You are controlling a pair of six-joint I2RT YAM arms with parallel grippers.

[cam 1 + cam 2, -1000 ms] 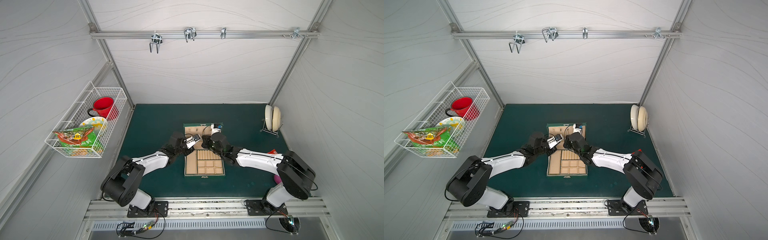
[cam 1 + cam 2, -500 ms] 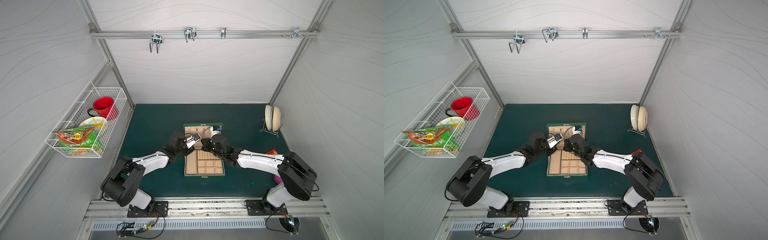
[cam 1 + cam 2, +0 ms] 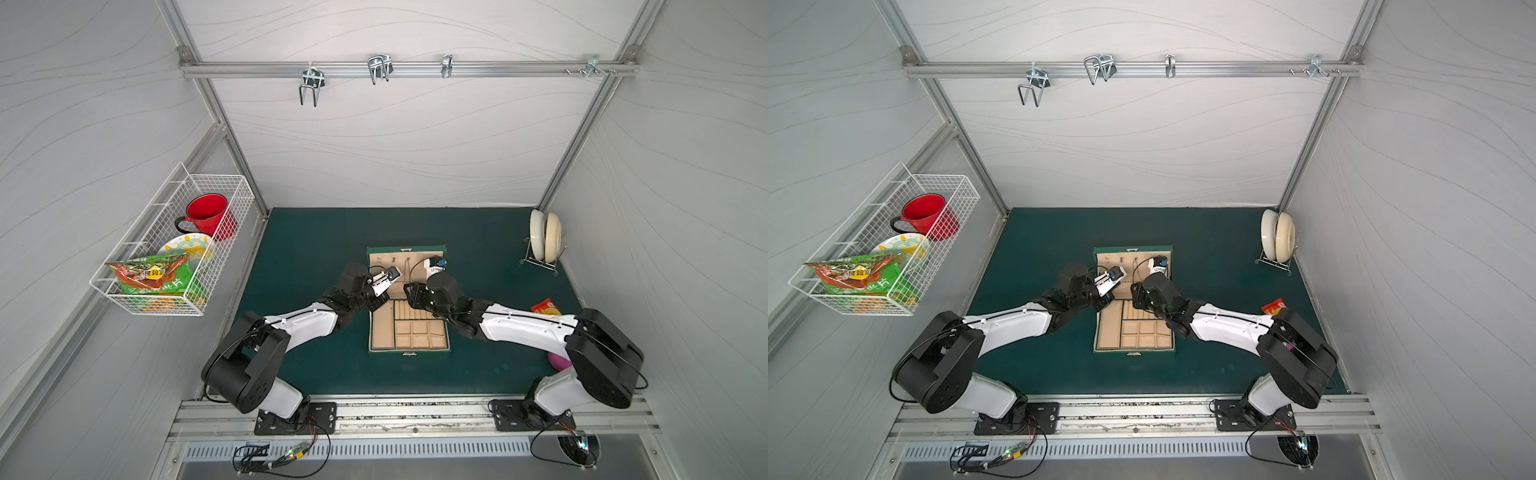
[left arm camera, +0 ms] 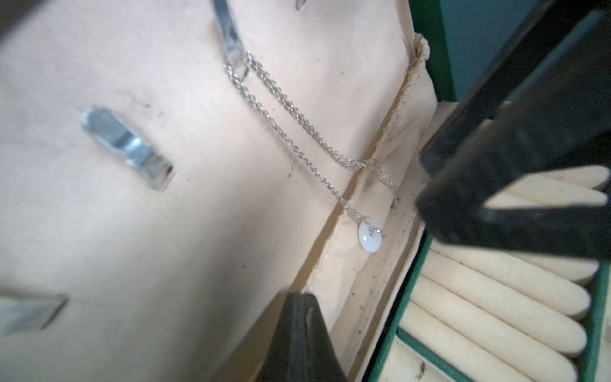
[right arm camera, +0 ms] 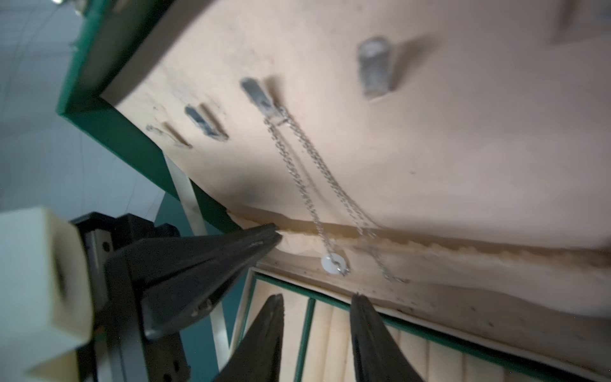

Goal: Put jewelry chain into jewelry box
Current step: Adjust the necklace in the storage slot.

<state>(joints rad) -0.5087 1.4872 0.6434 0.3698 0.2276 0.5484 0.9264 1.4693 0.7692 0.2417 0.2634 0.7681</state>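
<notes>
As jewelry chain (image 5: pixel 302 195) hangs off hook (image 5: pixel 261 96), right hand (image 5: pixel 317 299) parted near pocket edge (image 5: pixel 429 241).

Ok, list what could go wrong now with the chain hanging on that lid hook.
1. The jewelry chain hangs looped over just one small hook. The open right end effector sits close by the pendant, so pulling away might snag it and drag it off.
2. The shut left end effector sits at the pocket edge of the lid; a nudge could shake it and loosen the chain.

Wht walls (image 3: pixel 395 158), grn mat (image 3: pixel 316 249), alu rail (image 3: pixel 498 68)
</notes>
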